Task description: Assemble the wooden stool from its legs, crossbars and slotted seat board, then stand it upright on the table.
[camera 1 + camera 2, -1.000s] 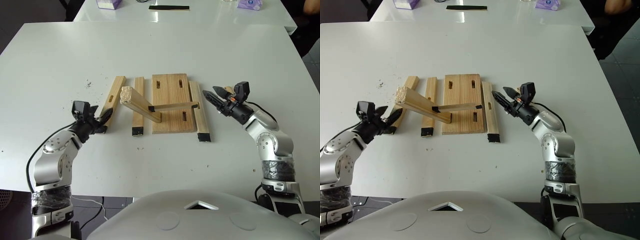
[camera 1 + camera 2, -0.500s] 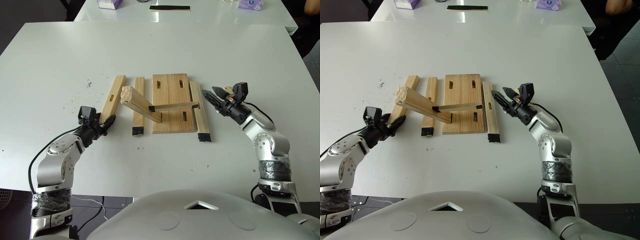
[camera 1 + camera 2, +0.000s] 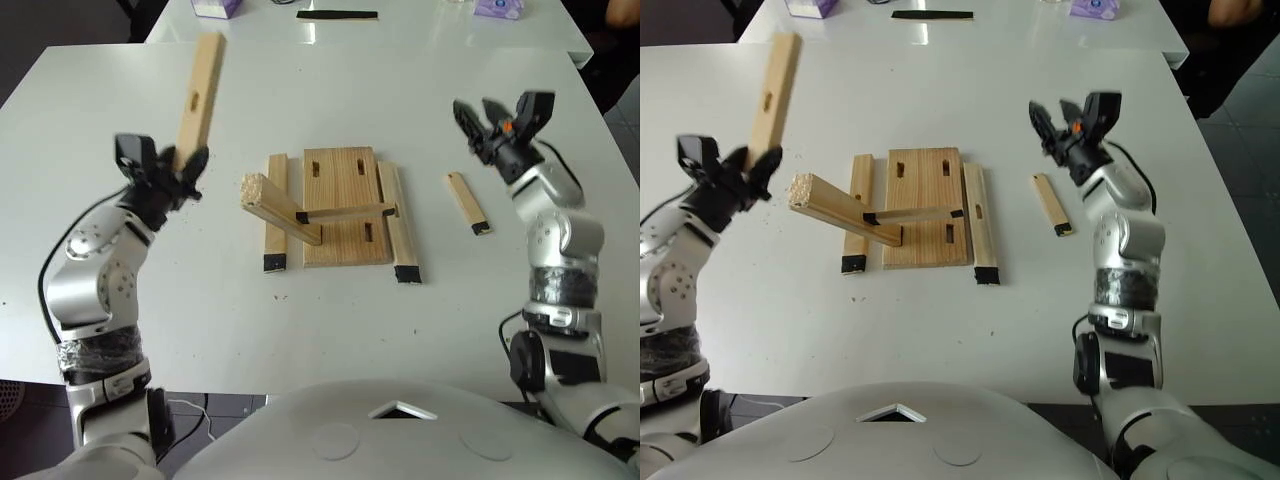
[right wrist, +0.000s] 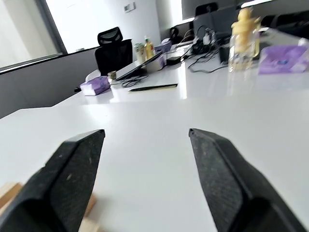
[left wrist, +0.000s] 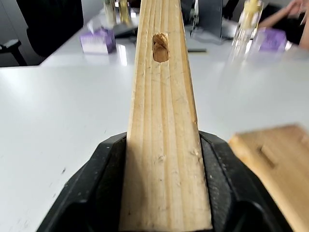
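I have lifted the pale slotted wooden leg, left gripper clamping it, left of the flat wooden seat board; right gripper gapes wide, empty.

**One leg in the air, one standing in the board**

The left gripper is clamped on the lower end of the held leg, which is held almost level above the left side of the table, a slot showing in its face. The seat board lies flat mid-table, with the left leg and the right leg just beside its long edges. Another leg stands upright in the board, meeting a crossbar that lies over the board. A short bar lies apart on the right. Above it hangs the right gripper, fingers spread, holding nothing.
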### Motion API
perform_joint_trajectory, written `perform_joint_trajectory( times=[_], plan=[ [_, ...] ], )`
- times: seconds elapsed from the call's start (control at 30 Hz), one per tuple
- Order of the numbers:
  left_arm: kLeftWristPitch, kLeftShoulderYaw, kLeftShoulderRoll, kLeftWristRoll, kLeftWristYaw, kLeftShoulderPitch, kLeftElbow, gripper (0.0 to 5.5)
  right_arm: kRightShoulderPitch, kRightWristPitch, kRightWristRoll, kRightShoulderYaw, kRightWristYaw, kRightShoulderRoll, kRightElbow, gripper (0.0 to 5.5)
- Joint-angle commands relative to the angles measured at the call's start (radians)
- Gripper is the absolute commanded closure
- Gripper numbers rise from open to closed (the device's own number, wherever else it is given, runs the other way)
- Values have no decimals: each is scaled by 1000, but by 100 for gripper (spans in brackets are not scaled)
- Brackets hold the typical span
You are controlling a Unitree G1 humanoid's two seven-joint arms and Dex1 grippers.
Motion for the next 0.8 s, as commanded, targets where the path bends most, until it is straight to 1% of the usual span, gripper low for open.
perform_joint_trajectory(
  times=[0.03,0.1,0.2,0.27,0.33,0.43,0.5,0.63,0.8],
  plan=[
    [-9,60,-28,-169,-60,-105,-5,347,-132,-11,-18,22,15,18,132,230],
    [-4,80,-25,-257,-95,-136,-17,347,-174,53,71,10,96,29,81,230],
    [22,89,-2,-402,-188,-164,-50,347,-227,249,283,6,247,23,-87,230],
    [49,64,41,-459,-269,-158,-79,347,-245,411,446,10,354,-15,-208,230],
    [78,34,95,-486,-351,-149,-100,347,-270,517,559,9,445,-58,-277,230],
    [109,0,168,-510,-457,-160,-103,347,-325,599,616,21,533,-118,-284,230],
    [114,-25,197,-515,-511,-173,-99,347,-352,634,638,24,562,-142,-269,230],
    [115,-75,223,-503,-580,-180,-92,347,-362,682,691,14,611,-167,-282,230],
    [112,-97,236,-504,-616,-175,-86,347,-369,690,713,4,621,-167,-267,230]
  ],
)
